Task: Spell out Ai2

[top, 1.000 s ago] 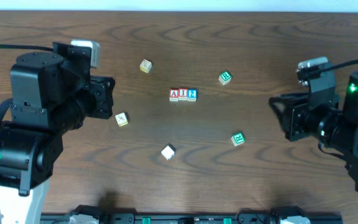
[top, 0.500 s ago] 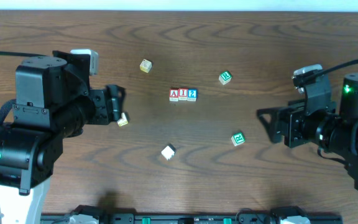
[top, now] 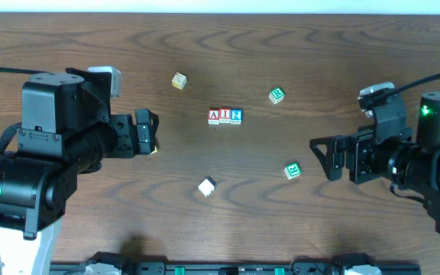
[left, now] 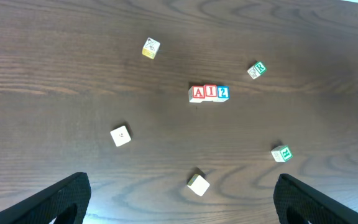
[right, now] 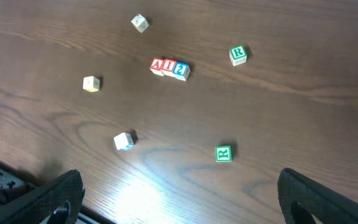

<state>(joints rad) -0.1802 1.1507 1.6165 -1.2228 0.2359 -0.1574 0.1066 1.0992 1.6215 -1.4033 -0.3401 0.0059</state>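
Observation:
Three small white cubes stand touching in a row at the table's middle: a red "A" cube (top: 214,116), a red "I" cube (top: 225,116) and a blue "2" cube (top: 237,115), reading A I 2 from left to right. The left wrist view shows the same row, "A" cube (left: 198,93) to "2" cube (left: 223,92); so does the right wrist view, around the "I" cube (right: 168,67). My left gripper (top: 150,131) hangs open and empty well left of the row. My right gripper (top: 317,156) hangs open and empty well to its right.
A yellow-marked cube (top: 179,80) lies at the back left. Two green-marked cubes (top: 277,95) (top: 292,169) lie right of the row. A plain white cube (top: 207,186) sits in front. One more cube (left: 120,135) lies under my left gripper.
Both grippers have opened wide. Each has also reached a little farther toward the table's middle. The cubes have not moved.

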